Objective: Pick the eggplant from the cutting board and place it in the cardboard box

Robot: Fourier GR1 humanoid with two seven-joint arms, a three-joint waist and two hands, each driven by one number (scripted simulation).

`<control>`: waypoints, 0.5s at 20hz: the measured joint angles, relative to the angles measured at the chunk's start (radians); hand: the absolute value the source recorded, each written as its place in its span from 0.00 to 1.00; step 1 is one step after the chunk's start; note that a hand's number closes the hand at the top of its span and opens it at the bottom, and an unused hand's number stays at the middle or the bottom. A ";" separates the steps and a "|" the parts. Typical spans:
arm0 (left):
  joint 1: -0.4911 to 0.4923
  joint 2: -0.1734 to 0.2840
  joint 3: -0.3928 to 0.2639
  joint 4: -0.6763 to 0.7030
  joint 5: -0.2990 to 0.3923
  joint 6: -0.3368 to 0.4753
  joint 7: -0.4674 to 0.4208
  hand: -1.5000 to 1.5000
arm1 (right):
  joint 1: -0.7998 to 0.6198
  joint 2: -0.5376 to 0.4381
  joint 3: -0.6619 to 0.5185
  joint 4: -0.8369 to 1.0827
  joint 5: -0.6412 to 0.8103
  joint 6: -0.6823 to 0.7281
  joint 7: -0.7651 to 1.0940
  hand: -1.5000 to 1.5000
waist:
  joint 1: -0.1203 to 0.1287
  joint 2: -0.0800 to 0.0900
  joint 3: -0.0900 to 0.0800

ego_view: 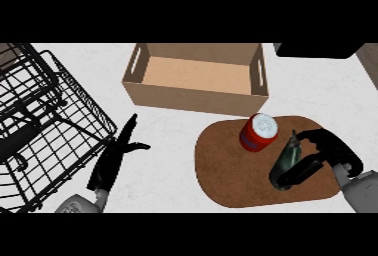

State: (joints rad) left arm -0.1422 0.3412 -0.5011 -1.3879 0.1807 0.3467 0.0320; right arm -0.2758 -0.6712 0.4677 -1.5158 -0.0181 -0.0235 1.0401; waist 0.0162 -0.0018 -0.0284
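Observation:
A dark green-black eggplant (288, 157) lies on the brown cutting board (229, 175), at the board's right side. My right hand (325, 150) is curled round it, fingers over its far side and thumb under its lower end, hiding part of it. The open cardboard box (196, 75) stands beyond the board, at the top middle. My left hand (117, 160) rests open on the counter left of the board, fingers straight and pointing away.
A red can with a white lid (258, 131) stands on the board just left of the eggplant. A black wire basket (44, 130) fills the left side. A dark object (317, 49) sits at the top right.

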 measured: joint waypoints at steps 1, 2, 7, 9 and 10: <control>0.002 0.001 -0.003 -0.003 -0.005 0.004 0.002 0.50 | -0.005 -0.006 0.006 0.000 0.020 -0.002 0.002 1.00 | 0.001 0.000 0.001; 0.000 0.004 -0.004 -0.004 -0.001 -0.005 0.003 0.50 | -0.007 -0.010 0.013 0.002 0.039 -0.003 0.001 1.00 | 0.003 0.000 0.001; -0.004 0.004 -0.005 -0.006 0.010 -0.018 0.006 0.50 | -0.031 -0.025 0.027 0.011 0.108 -0.004 -0.031 1.00 | 0.009 0.005 0.006; -0.025 -0.007 -0.019 0.002 0.006 -0.025 0.008 0.50 | -0.083 -0.054 0.037 0.015 0.135 0.036 -0.112 1.00 | 0.040 0.012 0.011; -0.039 -0.014 -0.028 0.008 0.000 -0.027 0.011 0.50 | -0.110 -0.070 0.048 0.012 0.153 0.058 -0.163 1.00 | 0.059 0.017 0.014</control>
State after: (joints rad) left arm -0.1816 0.3274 -0.5289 -1.3802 0.1807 0.3199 0.0428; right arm -0.3854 -0.7412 0.5157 -1.5042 0.1349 0.0349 0.8768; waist 0.0752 0.0150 -0.0147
